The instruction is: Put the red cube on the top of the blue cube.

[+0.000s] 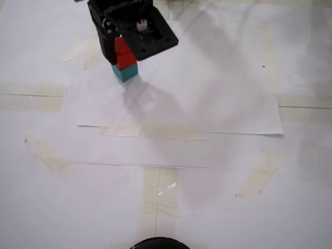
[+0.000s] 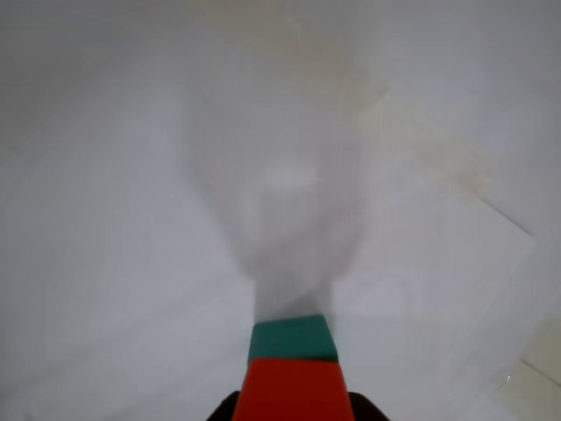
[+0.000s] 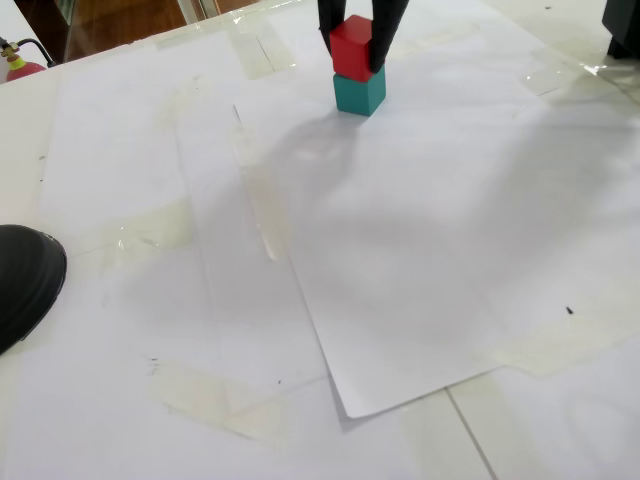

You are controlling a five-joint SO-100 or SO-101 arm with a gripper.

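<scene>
On top of the small teal matte blue cube (image 3: 359,93) we see the small bright red matte red cube (image 3: 352,46), sitting squarely and touching it, both on the white sheet of paper (image 3: 420,250) taped to the table. The black 2-finger gripper (image 3: 354,45) is narrowed onto the red cube, with 1 finger on each side face; the jaws look clamped against it, so we judge the cube not yet released.

We judge both cubes to be light, rigid and not fragile, with matte faces that should give fair grip. The best hold is on 2 opposite flat sides of the red cube, above the blue cube, so the lower block is not nudged on opening.

A fixed view (image 1: 125,55) shows the red cube partly hidden beneath the black arm body, with much of the blue cube (image 1: 126,73) visible below it. The wrist view shows the red cube (image 2: 292,390) close at the bottom edge and the blue cube (image 2: 293,340) just beyond it, but the fingers barely appear there
</scene>
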